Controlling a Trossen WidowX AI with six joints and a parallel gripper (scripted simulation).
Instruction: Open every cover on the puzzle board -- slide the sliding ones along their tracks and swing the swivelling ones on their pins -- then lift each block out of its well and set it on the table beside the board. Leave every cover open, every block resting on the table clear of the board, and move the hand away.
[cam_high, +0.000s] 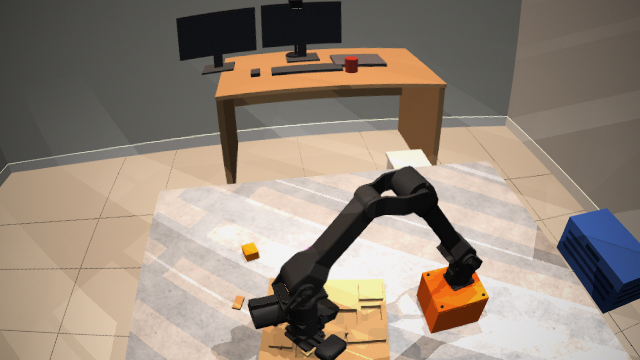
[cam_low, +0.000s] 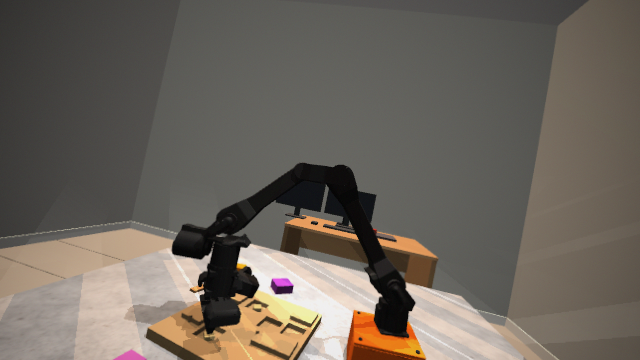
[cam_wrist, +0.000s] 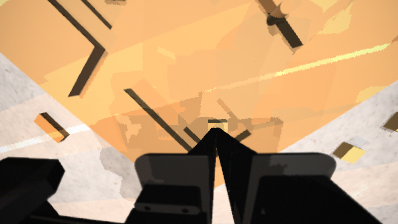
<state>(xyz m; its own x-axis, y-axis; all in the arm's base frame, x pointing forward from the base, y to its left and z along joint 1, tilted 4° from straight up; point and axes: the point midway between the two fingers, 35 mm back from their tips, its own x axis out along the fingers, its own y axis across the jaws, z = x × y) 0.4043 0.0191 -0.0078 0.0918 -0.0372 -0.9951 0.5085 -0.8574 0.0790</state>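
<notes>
The tan puzzle board (cam_high: 377, 321) (cam_low: 170, 337) (cam_wrist: 165, 30) lies under the hand, with dark slots and edges. My gripper (cam_low: 209, 332) (cam_wrist: 215, 131) is shut and empty, its tips low over the board beside a small pale yellow piece (cam_low: 209, 337) (cam_wrist: 217, 125). Whether they touch it cannot be told. A pale panel (cam_high: 371, 289) lies at the board's back right corner. On the table beside the board are a yellow-orange block (cam_high: 250, 251) (cam_low: 241, 266), a flat orange block (cam_high: 238, 302) (cam_low: 197, 289), a purple block (cam_low: 282, 285) and a pink block (cam_low: 131, 356). The arm hides part of the board.
The orange base box (cam_high: 452, 305) (cam_low: 385, 340) carries the arm right of the board. A desk (cam_high: 320, 82) with monitors stands behind the table, and a blue cabinet (cam_high: 607, 250) stands at the right.
</notes>
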